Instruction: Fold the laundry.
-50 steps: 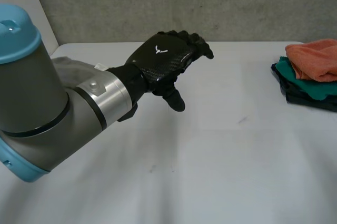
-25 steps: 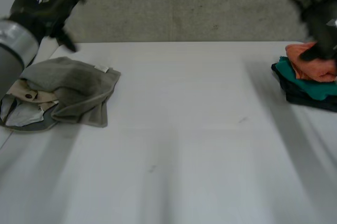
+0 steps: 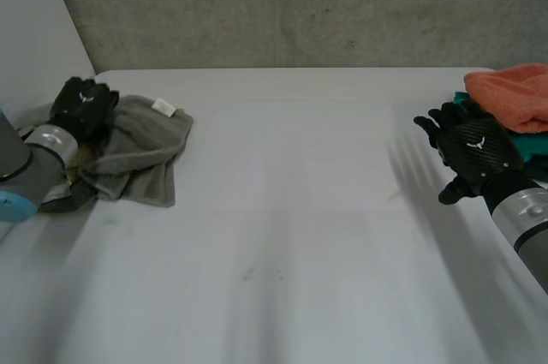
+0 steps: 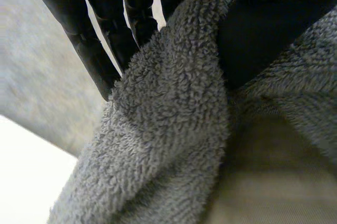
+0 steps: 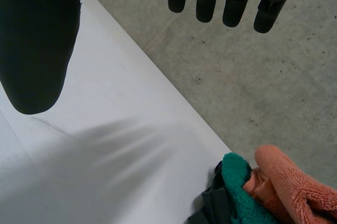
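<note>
A bare, lab-like room: a raw concrete wall (image 3: 300, 4) runs along the far edge of a plain white table (image 3: 300, 210).

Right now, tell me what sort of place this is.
Probably a robot test bench in a lab or workshop: a white table against a rough concrete wall, a crumpled grey towel pinched in the left hand, and a stack of coloured cloths by the right hand.
</note>
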`<state>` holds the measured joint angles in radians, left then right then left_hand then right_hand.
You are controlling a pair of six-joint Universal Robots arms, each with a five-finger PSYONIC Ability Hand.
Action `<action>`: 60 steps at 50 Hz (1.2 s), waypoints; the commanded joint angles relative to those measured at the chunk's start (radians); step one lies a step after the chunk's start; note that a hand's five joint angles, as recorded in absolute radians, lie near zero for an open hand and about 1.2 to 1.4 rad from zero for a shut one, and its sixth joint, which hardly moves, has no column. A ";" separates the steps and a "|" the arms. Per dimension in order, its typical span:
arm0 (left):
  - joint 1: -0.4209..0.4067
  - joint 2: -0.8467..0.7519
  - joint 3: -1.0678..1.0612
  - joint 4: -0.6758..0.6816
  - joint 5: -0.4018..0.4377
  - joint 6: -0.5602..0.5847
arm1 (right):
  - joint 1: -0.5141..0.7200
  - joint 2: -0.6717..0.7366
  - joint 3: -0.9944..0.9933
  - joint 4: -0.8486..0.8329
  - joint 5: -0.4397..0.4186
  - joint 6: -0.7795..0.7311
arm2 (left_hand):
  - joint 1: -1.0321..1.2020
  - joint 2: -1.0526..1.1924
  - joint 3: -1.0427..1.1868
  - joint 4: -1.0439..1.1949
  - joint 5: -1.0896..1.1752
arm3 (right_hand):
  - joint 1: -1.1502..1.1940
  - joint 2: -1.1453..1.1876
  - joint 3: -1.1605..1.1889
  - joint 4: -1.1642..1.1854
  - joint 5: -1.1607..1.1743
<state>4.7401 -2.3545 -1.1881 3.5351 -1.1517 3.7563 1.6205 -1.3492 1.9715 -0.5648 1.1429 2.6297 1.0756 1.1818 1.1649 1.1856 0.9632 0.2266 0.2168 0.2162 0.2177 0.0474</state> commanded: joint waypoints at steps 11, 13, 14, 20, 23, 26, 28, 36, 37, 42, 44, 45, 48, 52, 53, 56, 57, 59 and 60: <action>-0.324 0.486 -0.113 0.068 -0.028 -0.670 | -0.005 -0.065 -0.017 0.074 0.064 0.019 | 0.321 0.215 0.231 0.211 0.259 | -0.052 -0.042 -0.042 -0.043 -0.047; -0.391 0.479 -0.099 0.070 -0.055 -0.720 | -0.005 -0.067 -0.022 0.086 0.086 0.023 | 0.321 0.215 0.231 0.211 0.259 | -0.052 -0.042 -0.042 -0.043 -0.047; -0.420 0.469 -0.094 0.071 -0.065 -0.731 | -0.005 -0.067 -0.023 0.091 0.096 0.026 | 0.321 0.215 0.231 0.211 0.259 | -0.052 -0.042 -0.042 -0.043 -0.047; -0.635 0.296 -0.064 0.073 -0.097 -0.719 | -0.005 -0.067 -0.026 0.100 0.132 0.033 | 0.321 0.215 0.231 0.211 0.259 | -0.052 -0.042 -0.042 -0.043 -0.047; -0.672 0.210 -0.054 0.071 -0.103 -0.685 | -0.007 -0.067 -0.026 0.101 0.132 0.033 | 0.321 0.215 0.231 0.211 0.259 | -0.052 -0.042 -0.042 -0.043 -0.047; -0.704 0.107 -0.042 0.059 -0.105 -0.595 | -0.007 -0.065 -0.026 0.102 0.130 0.033 | 0.321 0.215 0.231 0.211 0.259 | -0.052 -0.042 -0.042 -0.043 -0.047; -0.719 0.065 -0.039 0.054 -0.109 -0.519 | -0.007 -0.065 -0.026 0.102 0.130 0.033 | 0.321 0.215 0.231 0.211 0.259 | -0.052 -0.042 -0.042 -0.043 -0.047; -0.721 0.102 -0.053 0.038 -0.213 -0.441 | -0.011 -0.065 -0.036 0.105 0.129 0.033 | -0.207 -0.313 -0.296 -0.317 -0.269 | -0.052 -0.042 -0.042 -0.043 -0.047; -0.718 0.124 -0.057 0.034 -0.226 -0.440 | -0.010 -0.065 -0.037 0.106 0.129 0.033 | -0.268 -0.375 -0.358 -0.378 -0.331 | -0.052 -0.042 -0.042 -0.043 -0.047; -0.695 0.253 -0.128 -0.013 -0.310 -0.438 | -0.008 -0.065 -0.060 0.207 0.114 0.030 | -0.583 -0.689 -0.672 -0.693 -0.645 | -0.052 -0.042 -0.042 -0.043 -0.047; -0.677 0.311 -0.172 -0.036 -0.342 -0.438 | -0.008 -0.065 -0.075 0.250 0.104 0.030 | -0.712 -0.818 -0.801 -0.822 -0.774 | -0.052 -0.042 -0.042 -0.043 -0.047; -0.672 0.329 -0.189 -0.042 -0.350 -0.438 | -0.007 -0.065 -0.091 0.296 0.092 0.029 | -0.738 -0.845 -0.828 -0.849 -0.801 | -0.052 -0.042 -0.042 -0.043 -0.047; -0.663 0.399 -0.271 -0.071 -0.372 -0.443 | -0.007 -0.065 -0.112 0.362 0.068 0.023 | -0.768 -0.874 -0.857 -0.878 -0.830 | -0.052 -0.042 -0.042 -0.043 -0.047; -0.654 0.458 -0.375 -0.104 -0.401 -0.448 | -0.008 -0.065 -0.131 0.427 0.011 0.007 | -0.789 -0.895 -0.878 -0.899 -0.851 | -0.052 -0.042 -0.042 -0.043 -0.047; -0.649 0.465 -0.395 -0.110 -0.410 -0.448 | -0.010 -0.065 -0.137 0.453 -0.011 -0.013 | -0.789 -0.895 -0.878 -0.899 -0.851 | -0.052 -0.042 -0.042 -0.043 -0.047; -0.640 0.477 -0.461 -0.150 -0.463 -0.449 | -0.007 -0.070 -0.131 0.505 -0.049 -0.078 | -0.777 -0.883 -0.866 -0.887 -0.839 | -0.052 -0.042 -0.042 -0.043 -0.047; -0.638 0.477 -0.475 -0.163 -0.479 -0.449 | -0.005 -0.079 -0.123 0.538 -0.066 -0.123 | -0.771 -0.877 -0.860 -0.881 -0.833 | -0.052 -0.042 -0.042 -0.043 -0.047; -0.637 0.477 -0.502 -0.215 -0.514 -0.460 | -0.007 -0.090 -0.115 0.574 -0.075 -0.174 | -0.762 -0.868 -0.852 -0.872 -0.824 | -0.052 -0.042 -0.042 -0.043 -0.047; -0.635 0.477 -0.510 -0.235 -0.520 -0.467 | -0.007 -0.093 -0.109 0.589 -0.083 -0.194 | -0.748 -0.854 -0.837 -0.858 -0.810 | -0.052 -0.042 -0.042 -0.043 -0.047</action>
<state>4.0966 -1.8805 -1.6196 3.3945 -1.5991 3.3068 1.6130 -1.4211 1.8413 -0.0734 1.1136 2.5691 0.3042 0.2983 0.2985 0.2950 0.1099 0.2266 0.2168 0.2162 0.2177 0.0474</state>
